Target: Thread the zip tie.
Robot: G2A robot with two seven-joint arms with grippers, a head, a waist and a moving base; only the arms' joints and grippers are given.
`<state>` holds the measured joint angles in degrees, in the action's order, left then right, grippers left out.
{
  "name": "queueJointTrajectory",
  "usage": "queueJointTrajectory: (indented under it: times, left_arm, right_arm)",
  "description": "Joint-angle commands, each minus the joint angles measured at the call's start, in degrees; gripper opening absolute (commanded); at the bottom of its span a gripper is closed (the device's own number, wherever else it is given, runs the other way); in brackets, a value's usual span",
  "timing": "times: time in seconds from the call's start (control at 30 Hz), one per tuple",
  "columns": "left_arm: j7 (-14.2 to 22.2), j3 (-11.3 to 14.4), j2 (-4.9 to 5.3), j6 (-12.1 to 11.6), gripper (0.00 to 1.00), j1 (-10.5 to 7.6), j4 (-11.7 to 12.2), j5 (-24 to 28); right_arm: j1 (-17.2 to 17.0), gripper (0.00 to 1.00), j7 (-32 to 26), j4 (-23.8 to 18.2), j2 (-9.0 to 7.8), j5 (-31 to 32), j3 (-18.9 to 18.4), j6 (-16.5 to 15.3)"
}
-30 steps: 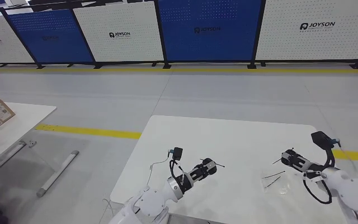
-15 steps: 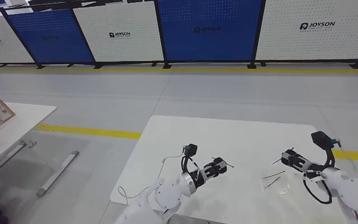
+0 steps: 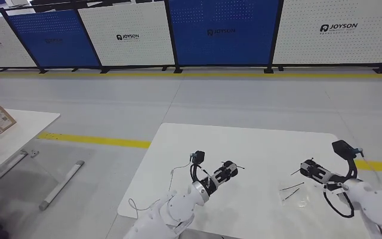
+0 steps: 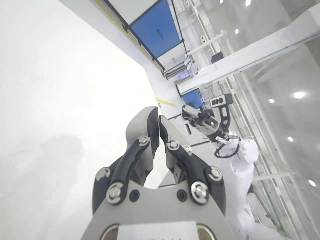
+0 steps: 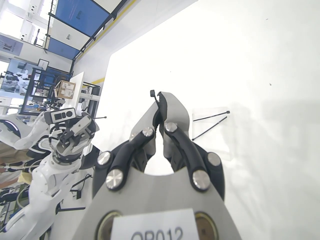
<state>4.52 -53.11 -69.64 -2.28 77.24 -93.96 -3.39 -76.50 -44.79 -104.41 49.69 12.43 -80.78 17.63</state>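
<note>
My left gripper (image 3: 230, 171) hangs over the near middle of the white table (image 3: 239, 140), shut on a thin black zip tie (image 3: 240, 167) that sticks out on both sides of the fingers. In the left wrist view the left gripper (image 4: 158, 119) has its pads pressed together, with a small black bit of tie at the tips. My right gripper (image 3: 307, 169) is over the table's right side, shut on a second zip tie (image 3: 295, 172). That tie's square head (image 5: 152, 93) pokes out past the right gripper (image 5: 158, 102). The two grippers are well apart.
Two spare zip ties (image 5: 211, 117) lie on a clear plastic sheet (image 5: 220, 148) on the table beside the right gripper, also visible from above as spare ties (image 3: 292, 190). Blue and white pegboard panels (image 3: 224, 33) stand across the floor beyond the table.
My left arm has shifted right, toward the right arm, then eased slightly back and farther from me, still holding its tie. The right arm has kept still.
</note>
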Motion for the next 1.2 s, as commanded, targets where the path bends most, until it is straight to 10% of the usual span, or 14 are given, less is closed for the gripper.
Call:
queueJointTrajectory:
  times: [0.0,0.17,0.43,1.17]
  left_arm:
    - [0.48,0.57,-0.06,0.18,0.00,-0.17,0.51,-0.69]
    - [0.48,0.57,-0.06,0.18,0.00,-0.17,0.51,-0.69]
    - [0.48,0.57,-0.06,0.18,0.00,-0.17,0.51,-0.69]
    - [0.48,0.57,-0.06,0.18,0.00,-0.17,0.51,-0.69]
  right_arm:
    - [0.00,0.00,0.00,0.00,0.00,0.00,0.00,0.00]
    - [-0.44,0.00,1.65,-0.18,0.14,-0.73,-0.12,-0.77]
    - [-6.81,0.00,12.36,-2.32,1.23,-9.67,-1.81,-10.32]
    - [-2.93,0.00,14.57,-2.14,3.01,-10.40,6.64,-7.76]
